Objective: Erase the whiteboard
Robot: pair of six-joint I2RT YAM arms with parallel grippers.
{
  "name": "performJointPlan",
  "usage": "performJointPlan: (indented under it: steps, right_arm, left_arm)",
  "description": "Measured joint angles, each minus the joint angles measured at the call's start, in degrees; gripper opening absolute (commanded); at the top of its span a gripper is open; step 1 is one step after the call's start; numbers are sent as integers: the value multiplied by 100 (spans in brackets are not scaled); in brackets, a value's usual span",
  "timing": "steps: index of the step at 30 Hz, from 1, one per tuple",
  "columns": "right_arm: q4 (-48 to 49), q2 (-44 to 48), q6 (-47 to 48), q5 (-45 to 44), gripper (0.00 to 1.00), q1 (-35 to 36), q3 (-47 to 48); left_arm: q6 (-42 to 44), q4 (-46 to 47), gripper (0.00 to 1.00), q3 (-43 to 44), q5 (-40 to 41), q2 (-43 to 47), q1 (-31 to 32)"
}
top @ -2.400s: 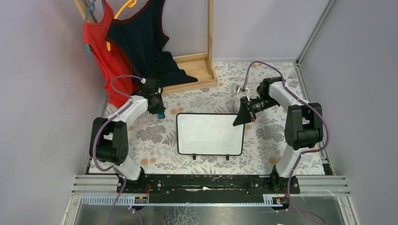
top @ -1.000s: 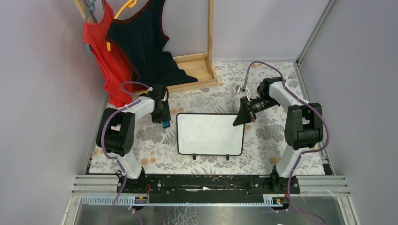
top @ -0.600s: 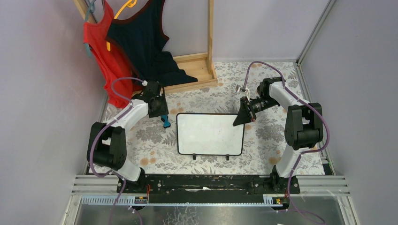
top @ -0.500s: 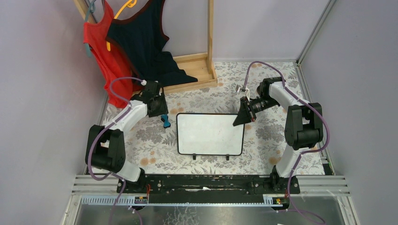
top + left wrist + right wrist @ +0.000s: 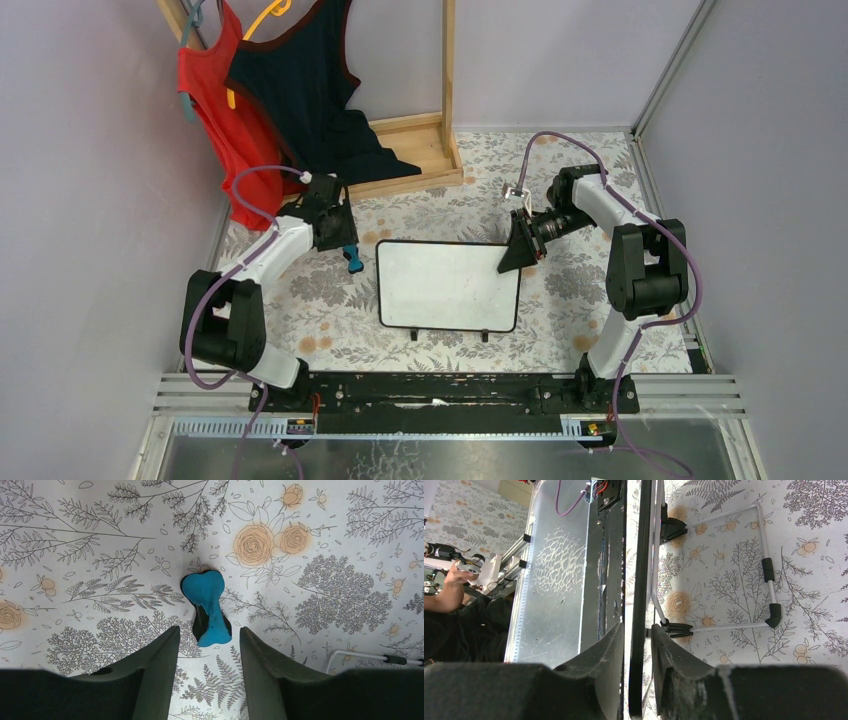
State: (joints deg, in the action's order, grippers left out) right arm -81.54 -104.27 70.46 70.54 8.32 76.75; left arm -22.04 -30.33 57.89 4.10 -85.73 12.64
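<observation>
The whiteboard (image 5: 448,285) stands propped up on the flowered cloth, its white face blank, black frame and two small feet toward the near edge. My right gripper (image 5: 520,252) is at its far right corner. In the right wrist view the jaws of the right gripper (image 5: 636,630) straddle the whiteboard's black edge (image 5: 640,555) with a gap on each side, so it is open. The blue-black eraser (image 5: 350,258) lies on the cloth beside the board's far left corner. My left gripper (image 5: 208,636) hangs open just above the eraser (image 5: 207,607), not touching it.
A wooden rack (image 5: 447,120) with a red top (image 5: 215,100) and a black top (image 5: 310,90) stands at the back left. Grey walls close in both sides. The board's wire stand (image 5: 766,565) shows beneath it. A metal rail (image 5: 450,395) runs along the near edge.
The left gripper has set the eraser down by the board's far left corner and drawn back a little. The right jaws, shut on the board's edge before, have opened.
</observation>
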Motion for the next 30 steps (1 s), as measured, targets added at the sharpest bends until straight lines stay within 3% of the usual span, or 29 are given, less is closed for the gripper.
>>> performJointPlan:
  steps: [11,30]
  right_arm:
    - [-39,0,-13,2,50,2,-2]
    - [85,168,-321,-15,52,-330,195]
  left_arm:
    - [-15,17,46,-138,52,140,7]
    - [-42,168,46,-289,238,588,50]
